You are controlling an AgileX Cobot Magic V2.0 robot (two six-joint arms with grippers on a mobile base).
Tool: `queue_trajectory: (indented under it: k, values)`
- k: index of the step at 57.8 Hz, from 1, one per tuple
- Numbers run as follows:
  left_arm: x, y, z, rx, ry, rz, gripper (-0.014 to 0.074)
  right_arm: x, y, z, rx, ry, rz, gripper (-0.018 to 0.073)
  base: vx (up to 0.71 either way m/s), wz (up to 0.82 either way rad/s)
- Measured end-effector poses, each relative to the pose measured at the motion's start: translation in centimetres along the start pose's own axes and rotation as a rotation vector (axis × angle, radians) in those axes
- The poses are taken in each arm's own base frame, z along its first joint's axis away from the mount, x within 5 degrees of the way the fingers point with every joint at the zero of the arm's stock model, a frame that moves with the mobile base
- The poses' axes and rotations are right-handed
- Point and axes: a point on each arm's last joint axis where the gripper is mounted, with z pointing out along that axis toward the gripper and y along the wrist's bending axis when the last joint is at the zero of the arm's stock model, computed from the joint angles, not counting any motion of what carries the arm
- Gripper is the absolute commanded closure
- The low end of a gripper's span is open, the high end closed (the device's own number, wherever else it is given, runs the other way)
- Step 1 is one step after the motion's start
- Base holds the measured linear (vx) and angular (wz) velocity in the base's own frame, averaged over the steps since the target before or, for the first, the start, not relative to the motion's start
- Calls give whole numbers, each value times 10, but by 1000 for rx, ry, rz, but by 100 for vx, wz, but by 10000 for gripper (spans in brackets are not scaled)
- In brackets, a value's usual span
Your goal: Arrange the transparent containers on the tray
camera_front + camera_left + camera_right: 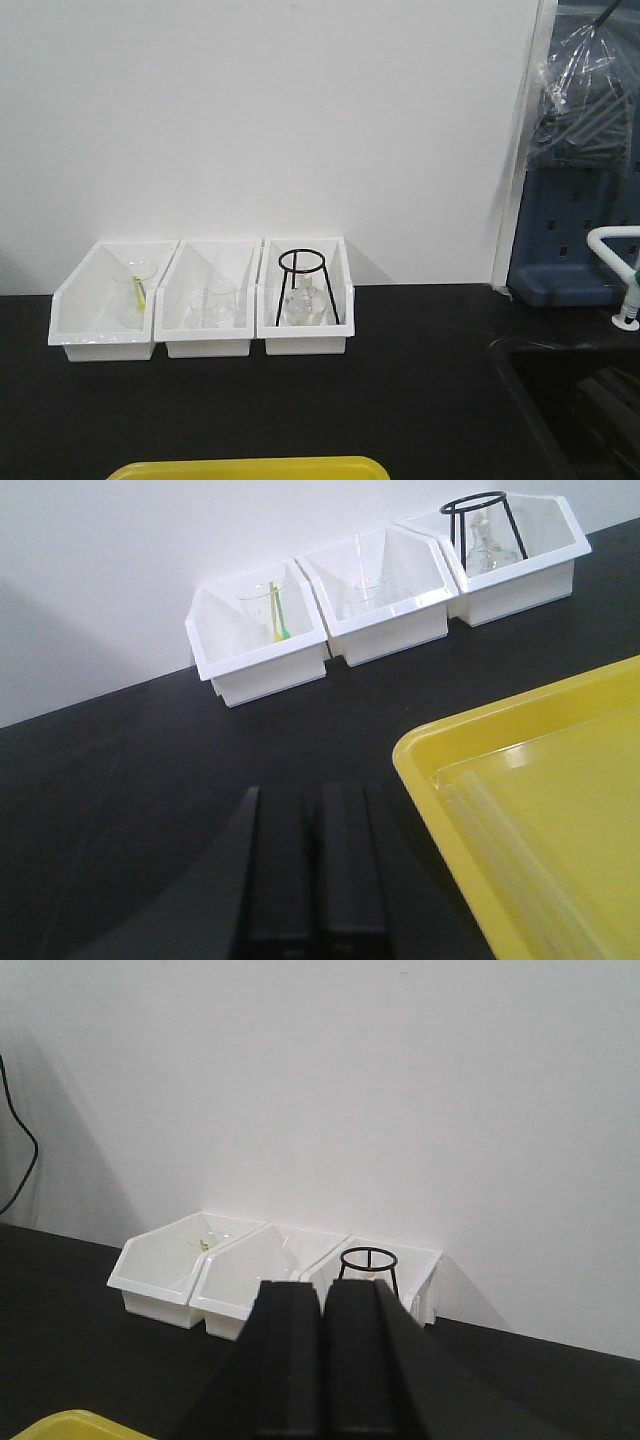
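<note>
Facing three deep white plastic bins [200, 300], the front view catches only the edge of the bright yellow plastic tray [248, 468]. Left wrist: closed left gripper [312, 880] beside it, slim clear glass test tubes [500, 830] lying inside. Right wrist: right gripper [322, 1360] closed, empty, parked clear

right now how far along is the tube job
Two test tubes already lie side by side on the yellow tray. Nothing is in hand: the left gripper and right gripper are both shut and empty. Whether more tubes remain in the white bins isn't clear.
</note>
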Motion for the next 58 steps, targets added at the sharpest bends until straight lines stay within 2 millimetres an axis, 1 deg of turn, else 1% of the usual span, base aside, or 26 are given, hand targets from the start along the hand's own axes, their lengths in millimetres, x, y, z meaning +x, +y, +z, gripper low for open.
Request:
queue_trajectory:
  k: [10, 20, 28, 34, 38, 42, 48, 52, 55, 58]
  values:
    - [0, 0, 0, 0, 0, 0, 603, 0, 0, 0, -2, 5, -2, 571, 0, 0]
    - [0, 0, 0, 0, 0, 0, 603, 6, 0, 0, -15, 61, -62, 571, 0, 0]
    - [0, 0, 0, 0, 0, 0, 603, 14, -10, -2, 52, 151, -6, 571, 0, 0]
    - [0, 0, 0, 0, 0, 0, 603, 22, -19, -10, 127, 192, 14, 571, 0, 0]
    - [0, 0, 0, 0, 0, 0, 603, 34, -23, -22, 173, 195, 9, 571, 0, 0]
    - [0, 0, 0, 0, 0, 0, 603, 51, -25, -38, 219, 193, 1, 571, 0, 0]
    - [0, 0, 0, 0, 0, 0, 603, 86, -26, -64, 294, 196, -1, 571, 0, 0]
    - [0, 0, 0, 0, 0, 0, 603, 104, -25, -77, 338, 174, 0, 571, 0, 0]
    - [0, 0, 0, 0, 0, 0, 603, 111, -25, -84, 364, 150, 1, 571, 0, 0]
    - [0, 0, 0, 0, 0, 0, 603, 112, -24, -89, 381, 117, -6, 571, 0, 0]
